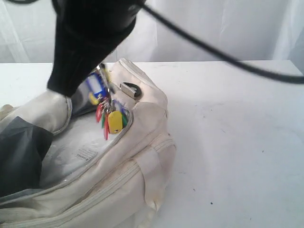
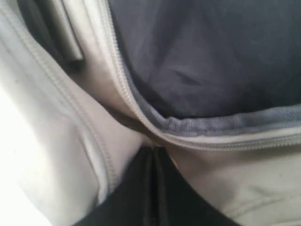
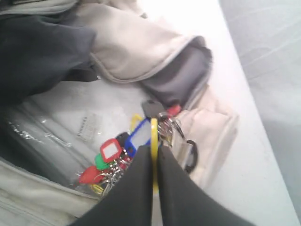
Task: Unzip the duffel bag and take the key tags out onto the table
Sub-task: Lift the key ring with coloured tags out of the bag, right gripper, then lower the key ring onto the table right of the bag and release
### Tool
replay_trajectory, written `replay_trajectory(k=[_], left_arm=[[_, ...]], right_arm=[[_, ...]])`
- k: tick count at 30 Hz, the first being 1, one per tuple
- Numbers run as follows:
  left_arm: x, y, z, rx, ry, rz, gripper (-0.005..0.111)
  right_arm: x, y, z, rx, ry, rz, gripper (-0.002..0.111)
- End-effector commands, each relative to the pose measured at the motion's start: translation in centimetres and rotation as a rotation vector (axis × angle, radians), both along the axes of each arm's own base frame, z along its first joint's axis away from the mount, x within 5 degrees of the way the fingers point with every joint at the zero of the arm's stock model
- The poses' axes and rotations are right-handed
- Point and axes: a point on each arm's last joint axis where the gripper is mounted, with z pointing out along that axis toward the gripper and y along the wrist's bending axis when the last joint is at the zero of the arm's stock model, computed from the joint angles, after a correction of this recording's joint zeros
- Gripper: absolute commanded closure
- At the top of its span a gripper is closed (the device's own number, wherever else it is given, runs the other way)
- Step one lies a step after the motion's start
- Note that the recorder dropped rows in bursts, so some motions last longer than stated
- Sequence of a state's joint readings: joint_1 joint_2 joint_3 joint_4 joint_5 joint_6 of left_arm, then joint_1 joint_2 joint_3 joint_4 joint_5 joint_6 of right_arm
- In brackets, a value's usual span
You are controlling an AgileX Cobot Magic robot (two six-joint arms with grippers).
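1. Right tool (image 3: 154, 155) is clamped on a yellow tag (image 3: 154, 134), held edge-on between the jaws. The other tags (image 1: 110, 116) dangle from it on their rings.
2. That bunch hangs over the open mouth of the bag (image 1: 142, 152), close to its far end. I cannot tell whether the lowest tags touch the clear packet (image 3: 56, 117) inside.
3. Left tool (image 2: 153, 157) is closed on a fold of bag fabric just beside the zipper (image 2: 127, 89), pinning that side.
4. To my eye the job is at the carry-out: the bag is unzipped and the tags are up, but none is on the surface (image 1: 237, 142) yet.
5. Doing it well means rising until the lowest tag clears the zipper edge, then moving sideways to bare surface beside the bag.
6. Go slowly; the grip is on one thin tag, and a swinging bunch could tug it loose.
7. Mind the black strap ring (image 3: 192, 155) near the bunch, where a key ring could hook.
8. Lower the bunch close to the surface before letting go.
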State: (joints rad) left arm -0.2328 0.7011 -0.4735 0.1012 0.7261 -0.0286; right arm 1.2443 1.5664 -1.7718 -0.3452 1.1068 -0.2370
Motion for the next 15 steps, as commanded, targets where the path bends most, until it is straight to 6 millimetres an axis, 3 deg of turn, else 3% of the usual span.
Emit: replay_trajectory(k=[1,6,7,10,15], left_arm=[[-0.2,0.4,-0.3,0.042,0.021,0.000,0.107],[-0.2,0.5,-0.3,0.059,0.018,0.009,0.107],[-0.2,0.7,-0.2,0.069,0.017,0.030,0.107],[-0.2,0.7,-0.2,0.069,0.016,0.033,0.107],[-0.1,0.7,-0.2,0.060,0.002,0.041,0.107]], right_arm=[[0.9,-4.3,3.3,0.089,-0.054,-0.112,0.108],[1.6,-8.8,5.8,0.137,-0.111,-0.233,0.108],[1.9,-10.5,6.3,0.126,-0.133,-0.289,0.108],[2.7,-12.7,6.8,0.120,-0.142,-0.374,0.108],[6.0,-16.4,6.6,0.076,-0.191,-0.584,0.108]])
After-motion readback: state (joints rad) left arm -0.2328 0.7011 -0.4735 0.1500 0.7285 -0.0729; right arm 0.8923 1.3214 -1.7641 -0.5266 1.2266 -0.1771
